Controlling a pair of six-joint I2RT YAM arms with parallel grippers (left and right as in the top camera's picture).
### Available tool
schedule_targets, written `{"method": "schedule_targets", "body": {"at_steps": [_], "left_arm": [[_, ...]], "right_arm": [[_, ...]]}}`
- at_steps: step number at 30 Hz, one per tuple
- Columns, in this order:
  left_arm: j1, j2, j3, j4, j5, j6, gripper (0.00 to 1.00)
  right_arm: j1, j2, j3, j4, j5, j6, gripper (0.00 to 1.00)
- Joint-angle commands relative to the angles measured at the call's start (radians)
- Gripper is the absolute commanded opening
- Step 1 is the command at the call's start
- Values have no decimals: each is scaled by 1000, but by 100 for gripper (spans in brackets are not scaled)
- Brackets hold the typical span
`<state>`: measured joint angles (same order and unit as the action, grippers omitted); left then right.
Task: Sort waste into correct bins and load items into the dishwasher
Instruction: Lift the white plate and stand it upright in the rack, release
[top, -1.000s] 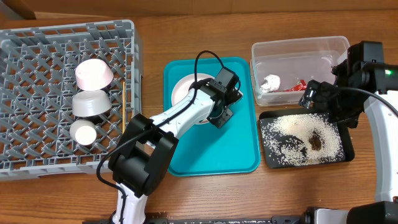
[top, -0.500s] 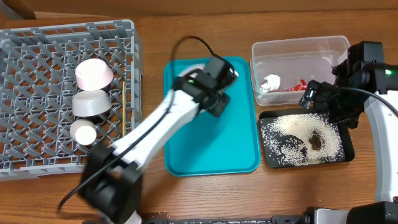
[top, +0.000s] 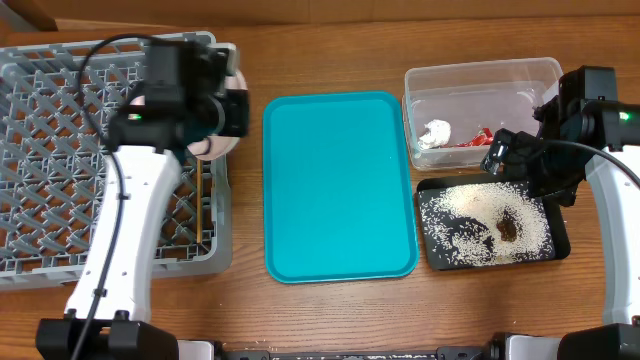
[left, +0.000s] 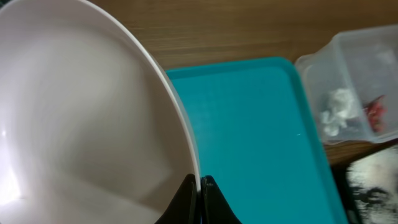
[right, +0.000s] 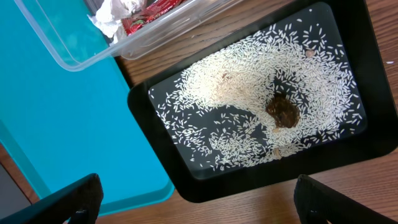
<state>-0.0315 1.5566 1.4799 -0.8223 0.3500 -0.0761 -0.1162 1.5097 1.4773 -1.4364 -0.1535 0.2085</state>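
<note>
Fingertips (left: 183, 205) of the left gripper (left: 200, 194) are clenched on the rim of the round white plate (left: 93, 124), one pad on each face. In the left wrist view the plate fills everything to one side of them. Beyond the fingers lie the flat teal plastic serving tray (left: 249, 143) and the clear rectangular plastic tub (left: 367, 62), with the crumpled white napkin (left: 339, 112) and crumpled red-and-white wrapper (left: 376, 115) inside.

From overhead, the fingers hold the plate over the near-tray edge of the large square grey plastic dish rack (top: 60, 120). The arm hides the slots beneath it, so which are free cannot be told. The step in hand looks like racking the plate. Done well, that means tipping it on edge, lining it up with a gap between peg rows, and lowering it straight. The pinch should loosen only once the rim is seated. The right gripper (top: 515, 150) hangs well apart, above the shallow black rectangular tray (top: 428, 260).

In the right wrist view its fingers (right: 68, 199) are spread wide and hold nothing. Between and beyond them the black tray carries the loose white rice grains (right: 230, 93) and the brown food bit (right: 283, 111).
</note>
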Motion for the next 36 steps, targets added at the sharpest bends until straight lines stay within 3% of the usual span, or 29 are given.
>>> {"method": "schedule_targets", "body": {"at_steps": [1, 5, 11, 12, 13, 14, 17, 25, 31, 36], "left_arm": [[116, 34, 10, 6, 382, 34, 4], [210, 93, 10, 6, 597, 85, 4], [281, 173, 10, -12, 645, 84, 7], [290, 174, 10, -13, 642, 84, 22], [298, 174, 10, -18, 634, 83, 50], [306, 171, 10, -23, 624, 79, 100], [327, 151, 10, -53, 534, 56, 99], [299, -9, 10, -150, 114, 42, 100], [225, -122, 10, -283, -266, -126, 100], [212, -130, 7, -451, -325, -157, 100]], "right_arm": [[5, -14, 11, 3, -5, -4, 100], [5, -14, 10, 2, -5, -4, 100], [5, -14, 11, -2, -5, -4, 100], [5, -14, 11, -2, -5, -4, 100], [5, -14, 10, -2, -5, -4, 100], [5, -14, 11, -2, -5, -4, 100], [5, -14, 11, 8, -5, -4, 100], [35, -14, 11, 172, -123, -91, 100], [193, -13, 11, 405, -114, -165, 100], [276, 1, 11, 448, -63, -163, 100]]}}
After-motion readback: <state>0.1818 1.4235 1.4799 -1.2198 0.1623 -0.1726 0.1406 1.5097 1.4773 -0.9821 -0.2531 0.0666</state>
